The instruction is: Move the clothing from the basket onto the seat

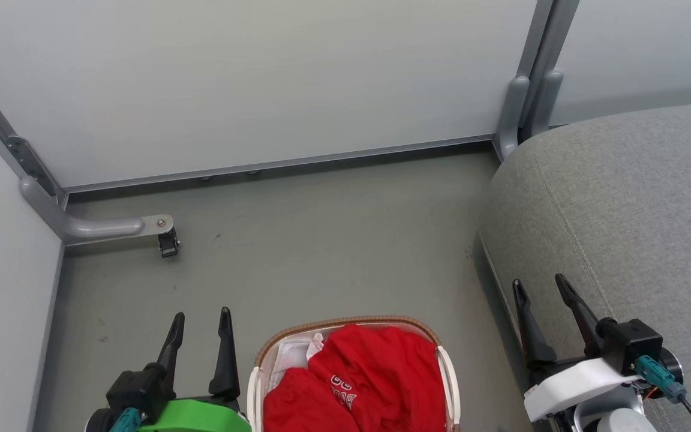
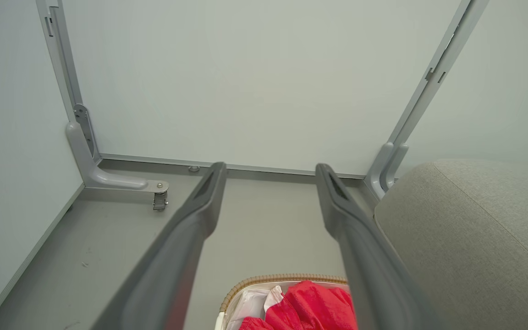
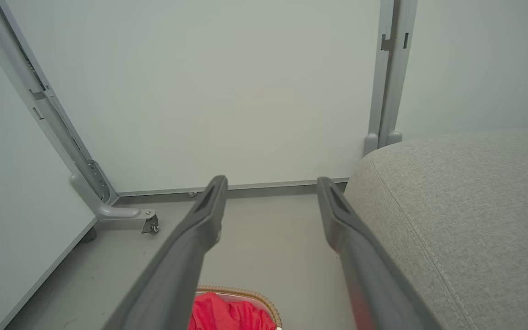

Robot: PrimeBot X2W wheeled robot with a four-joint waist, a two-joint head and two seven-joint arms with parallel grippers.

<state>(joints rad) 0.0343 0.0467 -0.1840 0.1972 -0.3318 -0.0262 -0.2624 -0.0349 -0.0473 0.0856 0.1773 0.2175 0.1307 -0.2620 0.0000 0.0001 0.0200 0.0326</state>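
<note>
**Head view.** The basket (image 1: 345,322), oval with a brown woven rim and white handles, stands on the grey floor (image 1: 321,240), well clear of the floor's far edge along the wall panel (image 1: 261,78). The clothing (image 1: 375,372), bright red with white lettering, lies heaped inside the basket over a white liner (image 1: 288,354). The seat (image 1: 633,210), a light grey upholstered cushion with a seam line, occupies the floor's right side, with a strip of bare floor between it and the basket. The left gripper (image 1: 201,313) hangs just left of the basket with its fingers spread wide and nothing between them. The right gripper (image 1: 539,280) hangs over the seat's left edge, its fingers likewise wide and empty. A small caster (image 1: 168,243) on a metal foot stands near the floor's far left corner.

**Left wrist view.** The left gripper (image 2: 271,166) shows both fingers wide apart and empty. The basket (image 2: 287,277) and clothing (image 2: 312,305) lie below, between them, with the seat (image 2: 470,229) at the right.

**Right wrist view.** The right gripper (image 3: 271,178) is wide and empty. The basket (image 3: 245,291) with the clothing (image 3: 227,314) sits at the bottom edge, and the seat (image 3: 465,206) is at the right.
</note>
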